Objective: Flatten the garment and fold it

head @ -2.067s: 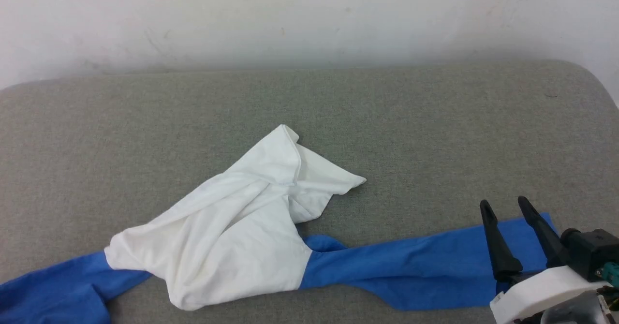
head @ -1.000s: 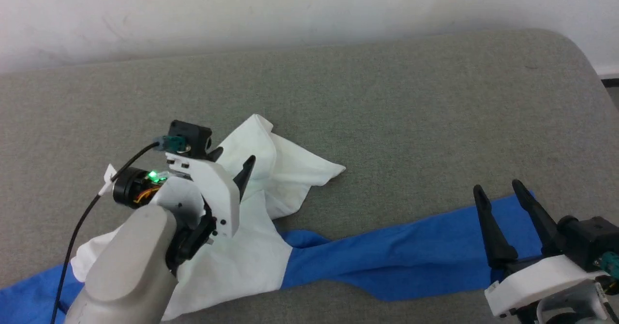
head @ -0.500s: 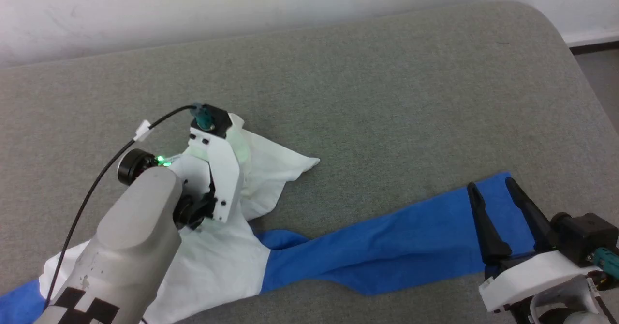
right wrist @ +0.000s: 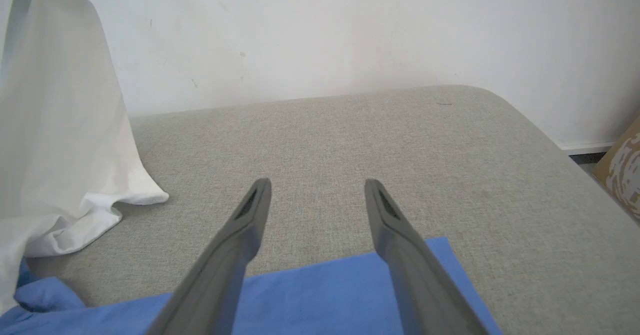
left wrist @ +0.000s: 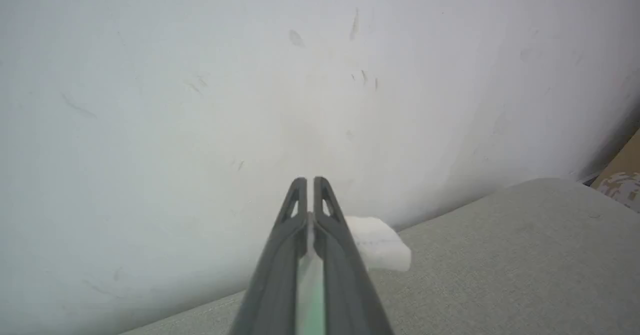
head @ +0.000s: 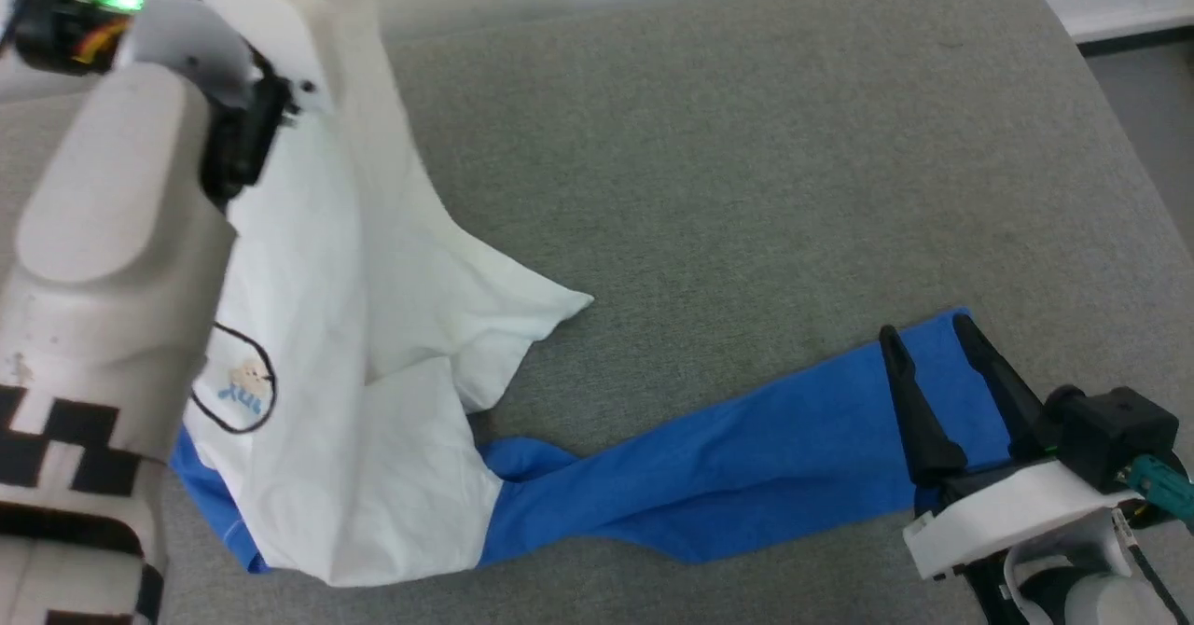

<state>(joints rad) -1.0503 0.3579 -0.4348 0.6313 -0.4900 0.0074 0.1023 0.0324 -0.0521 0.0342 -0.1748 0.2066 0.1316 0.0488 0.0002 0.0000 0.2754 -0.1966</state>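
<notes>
White-and-blue shirt (head: 373,438): white body hoisted over table's (head: 746,140) left side, lower part and blue sleeve (head: 709,494) lying along front edge. Your left pincer (left wrist: 306,182) is pressed together on white cloth, raised high, likely to let body hang open. Right pincer (head: 923,326) spread above sleeve end, gripping nothing. Half second ago left pincer sat low on heap; now up, chest print (head: 244,392) exposed.

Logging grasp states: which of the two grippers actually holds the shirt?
The left gripper: it is shut on white cloth of the garment, held high. The right gripper is open, at the end of the blue sleeve.
</notes>
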